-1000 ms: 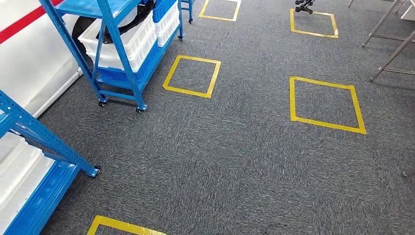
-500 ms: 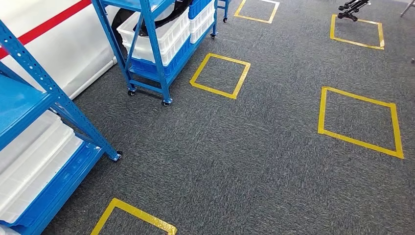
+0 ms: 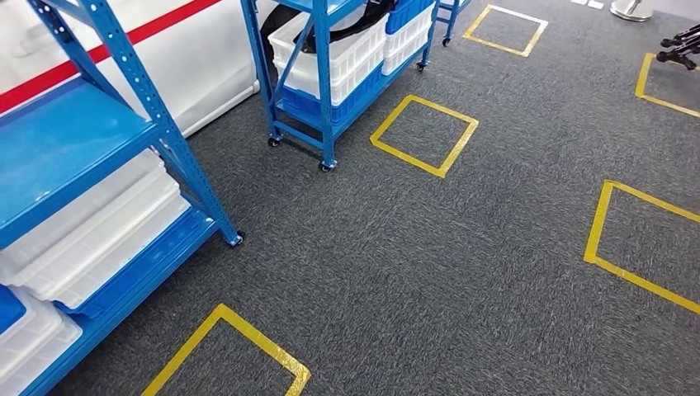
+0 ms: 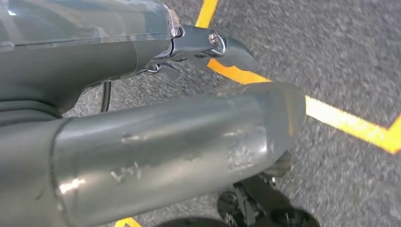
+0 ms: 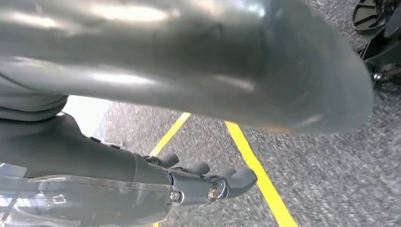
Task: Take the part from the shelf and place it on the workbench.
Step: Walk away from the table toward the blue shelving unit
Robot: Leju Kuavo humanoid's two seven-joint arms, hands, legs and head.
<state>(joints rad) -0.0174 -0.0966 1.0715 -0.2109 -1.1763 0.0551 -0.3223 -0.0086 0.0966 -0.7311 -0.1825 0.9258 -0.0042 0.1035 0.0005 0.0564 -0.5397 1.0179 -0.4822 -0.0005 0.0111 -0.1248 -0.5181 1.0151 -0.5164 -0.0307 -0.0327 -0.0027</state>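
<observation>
- The floor (image 3: 462,272) is a dark grey carpet, matt and rough, with a flecked weave.
- The tape squares (image 3: 423,136) on it are yellow and smooth, with a slight sheen.
- The near shelf (image 3: 132,82) at 9 o'clock is blue painted metal, its uprights perforated, semi-gloss.
- The far shelf (image 3: 318,78) at 12 o'clock has the same blue painted metal.
- The bins (image 3: 91,239) are white and blue plastic, smooth and matt.
- The left hand (image 4: 189,142) has a grey glossy thumb, scuffed and scratched.
- The right hand (image 5: 208,184) has dark fingers with bright metal screws.
</observation>
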